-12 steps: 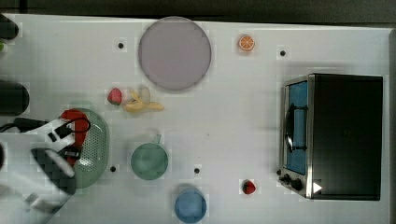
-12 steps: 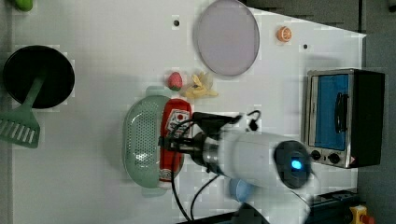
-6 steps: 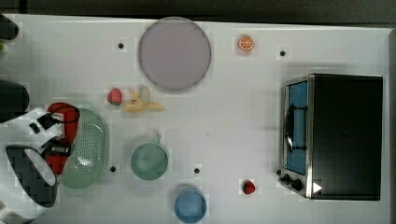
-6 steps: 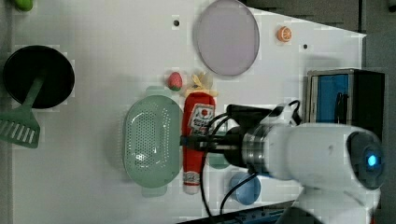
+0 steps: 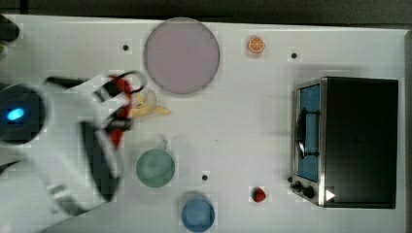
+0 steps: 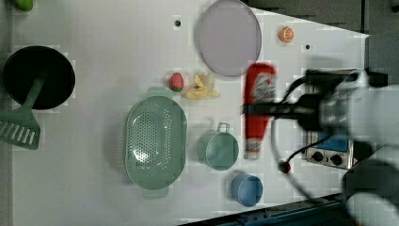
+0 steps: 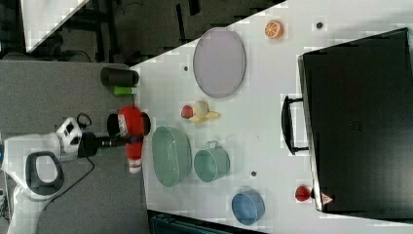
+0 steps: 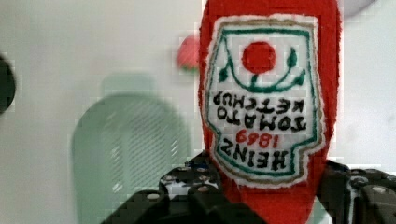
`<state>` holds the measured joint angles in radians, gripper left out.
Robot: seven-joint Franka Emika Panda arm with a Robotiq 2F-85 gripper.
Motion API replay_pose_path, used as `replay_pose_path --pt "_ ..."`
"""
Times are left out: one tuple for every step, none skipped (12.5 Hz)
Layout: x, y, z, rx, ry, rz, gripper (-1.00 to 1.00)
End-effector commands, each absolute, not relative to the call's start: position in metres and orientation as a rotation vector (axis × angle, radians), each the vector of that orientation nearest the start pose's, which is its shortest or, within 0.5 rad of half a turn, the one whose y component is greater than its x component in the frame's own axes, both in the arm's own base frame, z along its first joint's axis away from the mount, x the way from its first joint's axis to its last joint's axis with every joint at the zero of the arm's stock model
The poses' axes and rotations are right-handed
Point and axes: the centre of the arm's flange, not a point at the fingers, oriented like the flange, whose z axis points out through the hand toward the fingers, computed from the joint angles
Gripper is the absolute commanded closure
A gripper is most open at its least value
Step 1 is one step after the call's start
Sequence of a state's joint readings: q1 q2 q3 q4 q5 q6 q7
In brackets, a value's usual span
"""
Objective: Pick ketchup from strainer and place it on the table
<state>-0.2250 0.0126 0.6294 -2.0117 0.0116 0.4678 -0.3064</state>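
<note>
Clear of the strainer (image 6: 155, 140): ketchup (image 6: 258, 106), clamped in your gripper (image 6: 256, 110), carried high so you can set it down.

In the top view the arm hides most of the ketchup (image 5: 120, 104). In the wrist view the bottle's base runs off at twelve o'clock; the strainer (image 8: 128, 149) is blurred.

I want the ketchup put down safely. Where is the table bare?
Bare table lies between the green cup and the toaster oven, below the plate in the top view. It is crowded around the banana, strawberry and strainer.
</note>
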Motion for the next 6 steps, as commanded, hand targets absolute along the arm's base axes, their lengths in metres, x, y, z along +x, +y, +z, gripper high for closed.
replay_pose_path --pt "0.543 0.118 0.469 -3.129 0.008 -0.057 -0.13" --pt "0.548 0.090 0.468 -3.130 0.000 -0.057 -0.13" --pt "0.552 0.064 0.468 -3.131 0.002 -0.056 -0.13" --pt "0.554 0.039 0.467 -3.132 0.025 -0.053 -0.13" --pt "0.554 0.016 0.465 -3.132 0.069 -0.045 -0.13" --pt "0.552 -0.004 0.459 -3.131 0.125 -0.027 -0.13"
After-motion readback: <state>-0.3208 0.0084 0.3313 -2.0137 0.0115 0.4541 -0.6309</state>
